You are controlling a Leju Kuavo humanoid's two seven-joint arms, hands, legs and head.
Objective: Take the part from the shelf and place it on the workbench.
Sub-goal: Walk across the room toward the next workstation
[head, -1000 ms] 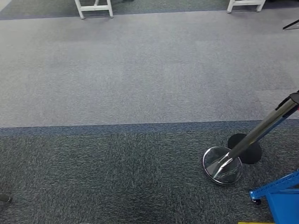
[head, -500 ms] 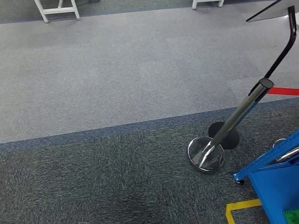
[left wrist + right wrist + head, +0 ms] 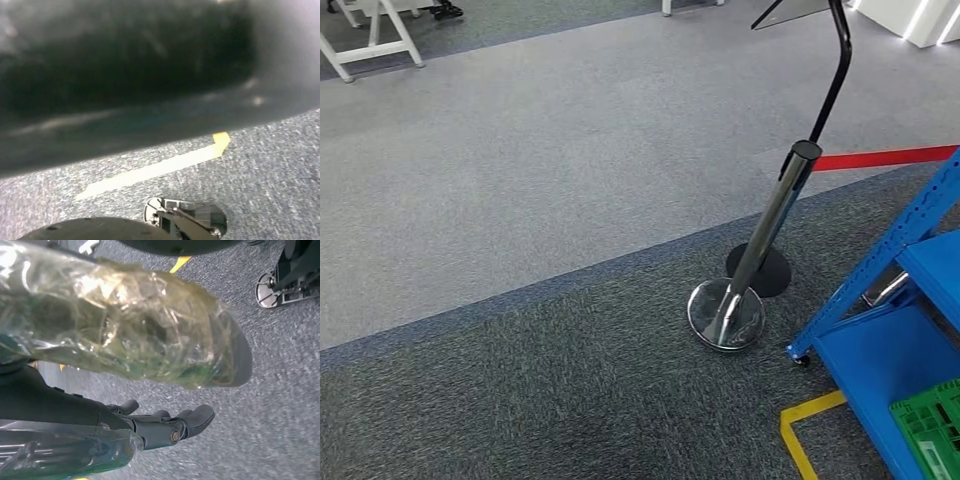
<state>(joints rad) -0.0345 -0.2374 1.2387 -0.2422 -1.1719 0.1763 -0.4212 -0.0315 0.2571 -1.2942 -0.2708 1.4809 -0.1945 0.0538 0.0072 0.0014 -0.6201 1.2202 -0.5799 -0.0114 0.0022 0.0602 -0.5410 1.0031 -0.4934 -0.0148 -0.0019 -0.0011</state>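
A blue metal shelf (image 3: pixel 882 262) stands at the right edge of the head view, with a green crate (image 3: pixel 933 425) on its lowest board. The crate's contents are cut off by the frame. In the right wrist view my right hand (image 3: pixel 124 385) hangs over the carpet. Its thick thumb (image 3: pixel 124 325) is wrapped in clear film and stands apart from the dark fingers (image 3: pixel 170 427), with nothing between them. In the left wrist view a dark blurred mass (image 3: pixel 124 65) lies close to the lens; I cannot make out how the left hand's fingers lie.
A chrome barrier post (image 3: pixel 761 245) leans on its round base (image 3: pixel 725 315) just left of the shelf, with a red belt (image 3: pixel 886 157) running right. A black sign stand (image 3: pixel 833 80) rises behind it. Yellow floor tape (image 3: pixel 803 425) marks the shelf's corner. White table legs (image 3: pixel 373 40) stand far left.
The whole view has swung to the right: the post has shifted left in the picture, and the blue shelf, green crate and yellow tape have come further in.
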